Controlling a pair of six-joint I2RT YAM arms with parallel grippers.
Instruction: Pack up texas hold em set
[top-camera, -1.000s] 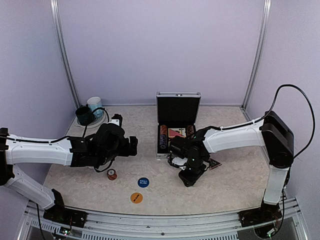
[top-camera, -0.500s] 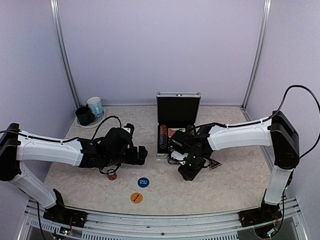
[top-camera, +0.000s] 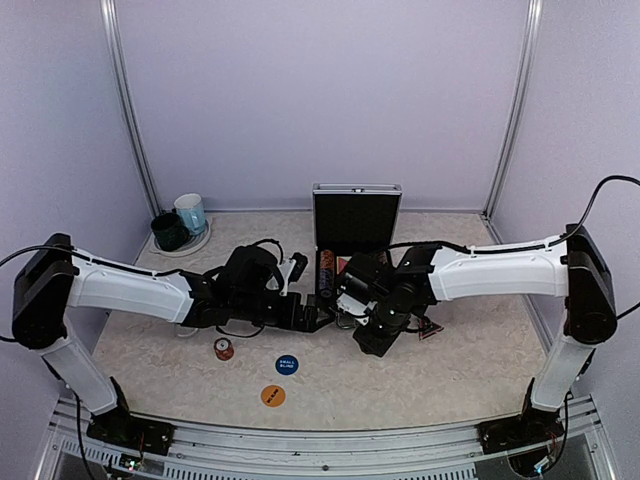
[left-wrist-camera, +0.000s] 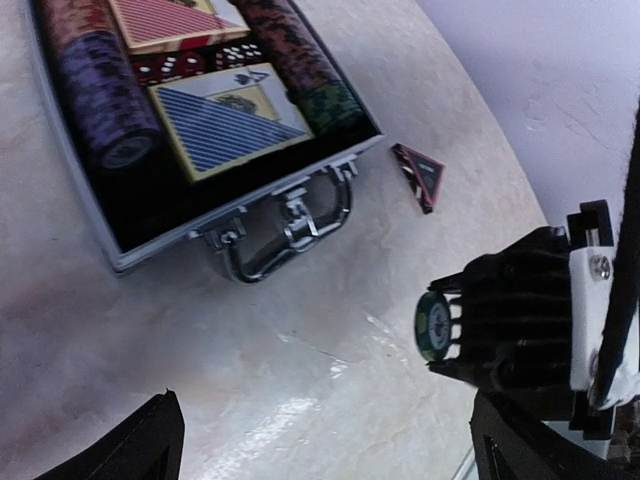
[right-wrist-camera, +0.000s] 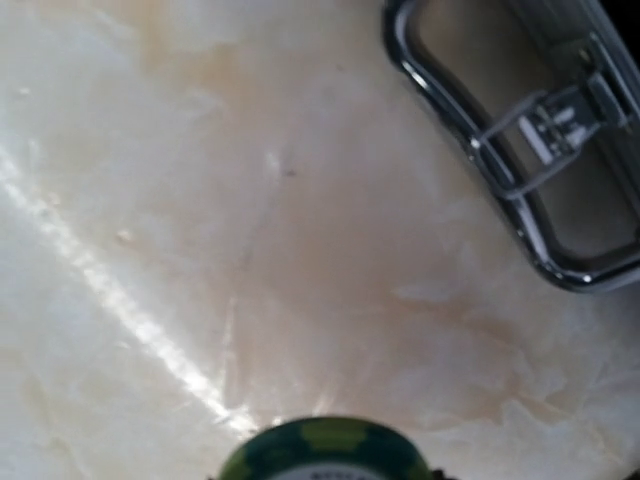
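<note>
Left wrist: chip in right gripper

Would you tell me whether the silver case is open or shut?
Open: the silver case has its lid upright, and card decks show inside.

Decks in case, marker right of it, mugs far left

You get bright, even light with soft shadows, but the table shines in a white streak in your right wrist view, where the green chip looks blurry.
</note>
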